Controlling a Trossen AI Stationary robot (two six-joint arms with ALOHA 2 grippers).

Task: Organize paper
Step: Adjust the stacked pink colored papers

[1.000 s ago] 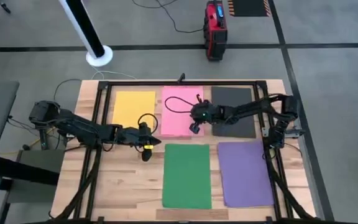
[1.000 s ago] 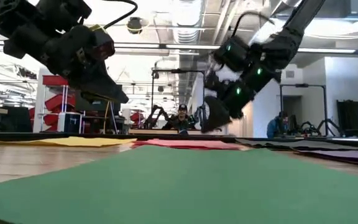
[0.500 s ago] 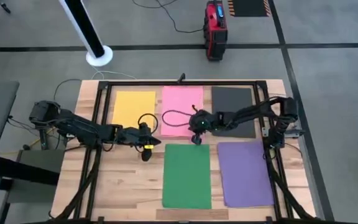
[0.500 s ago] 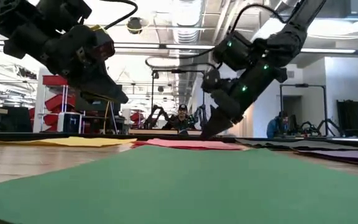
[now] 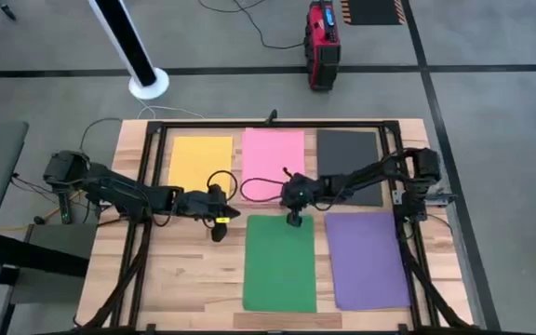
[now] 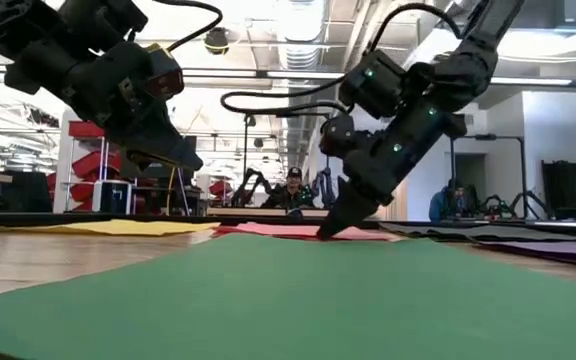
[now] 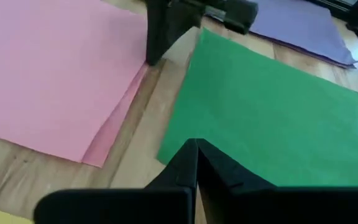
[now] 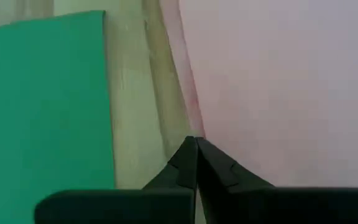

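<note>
A wooden table (image 5: 194, 270) lies under the left fingers (image 5: 218, 231) and the right fingers (image 5: 293, 220), with a black frame (image 5: 268, 124) set around its top. Well beyond the right fingers, off the table on the grey floor, stands a red case (image 5: 322, 42). Beyond the left fingers stands a white pole on a round base (image 5: 148, 84). In the low view, a person (image 6: 293, 190) shows between the two sets of fingers, far behind them, and red shelving (image 6: 93, 170) shows behind the left fingers.
</note>
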